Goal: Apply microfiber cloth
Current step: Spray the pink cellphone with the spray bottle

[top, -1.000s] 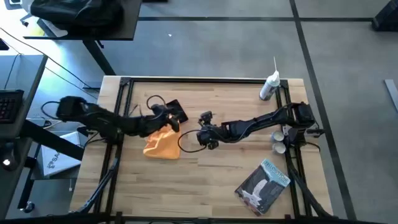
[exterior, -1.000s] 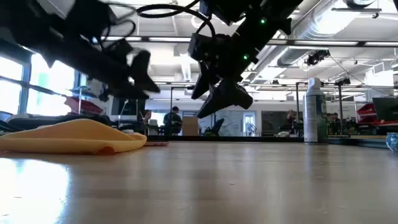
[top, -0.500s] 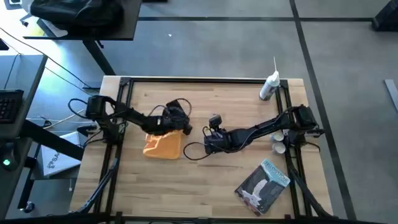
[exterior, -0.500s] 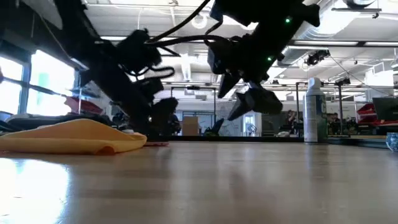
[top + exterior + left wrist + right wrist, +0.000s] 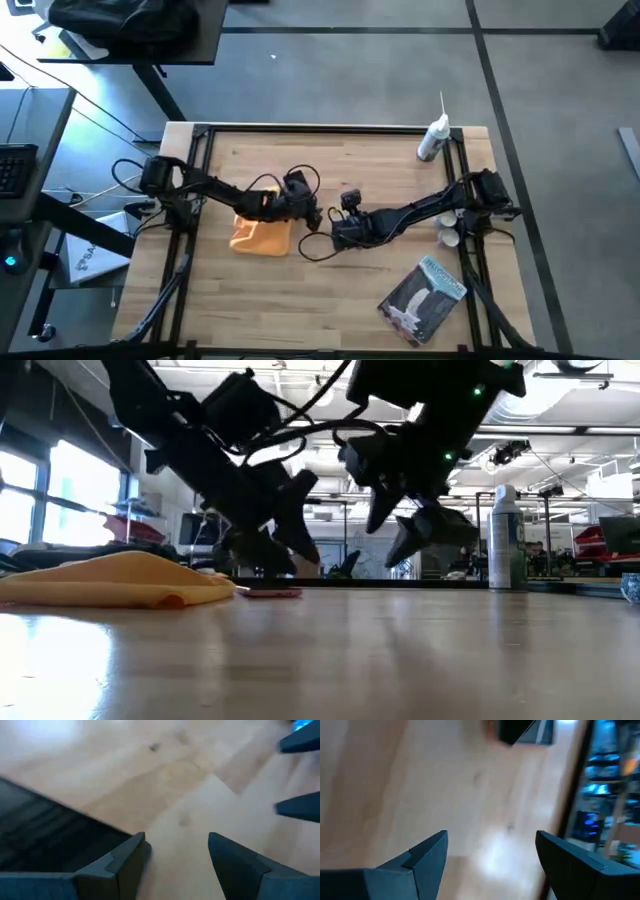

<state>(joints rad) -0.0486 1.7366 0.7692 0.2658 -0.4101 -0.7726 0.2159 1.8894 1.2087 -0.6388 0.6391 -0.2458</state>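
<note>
Left wrist view: my left gripper (image 5: pixel 175 851) has its fingers apart with nothing between them, bare wood beneath and a dark flat slab, probably the black phone (image 5: pixel 45 835), just beside one finger. In the high view that left gripper (image 5: pixel 305 207) hangs at the edge of the soft orange-yellow microfiber cloth (image 5: pixel 262 236), which lies rumpled on the wooden table (image 5: pixel 340 290). My right gripper (image 5: pixel 340 222) waits close by, fingers also spread and empty. I judge the cloth light, limp and prone to sliding, so I would pinch a raised fold near its nearest edge.
</note>
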